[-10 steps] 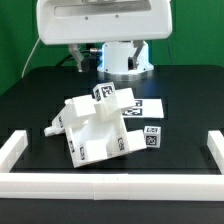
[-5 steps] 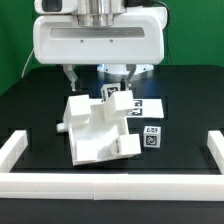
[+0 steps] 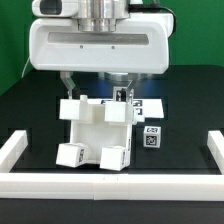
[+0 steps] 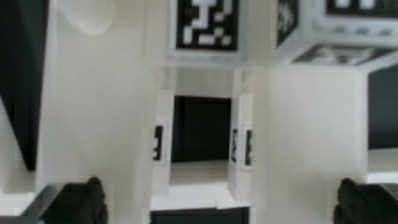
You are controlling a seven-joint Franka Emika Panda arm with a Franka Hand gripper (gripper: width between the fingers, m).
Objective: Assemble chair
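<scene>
Exterior view: chair (image 3: 96,133) sits centre frame on the black counter (image 3: 30,110), just below the big white robot arm housing (image 3: 97,45) that fills the upper part of the frame. Matte white, blocky, built of chunky slabs; a broad flat panel faces the camera, with two stubby blocks sticking out at its lower edge, one lower left, one lower right. Black-and-white square tags show on those lower blocks and on a piece at its upper right. It looks to be lying on its side, legs towards the camera; hard to be sure.

End effector (image 3: 96,84) comes down from the housing right over the chair's top edge. One thin dark finger (image 3: 67,83) is visible at the chair's upper left, the other at its upper right; they are spread, not pinching the part.

To the right of the chair, a small loose white cube part with a tag (image 3: 151,136), just beside it. Behind, the flat marker board (image 3: 150,104) lies on the counter. White border bars (image 3: 112,181) run along the bottom and both lower sides.

Wrist view: blurred close-up of white chair pieces (image 4: 107,110), a tag (image 4: 208,28), and a dark gap between uprights.
</scene>
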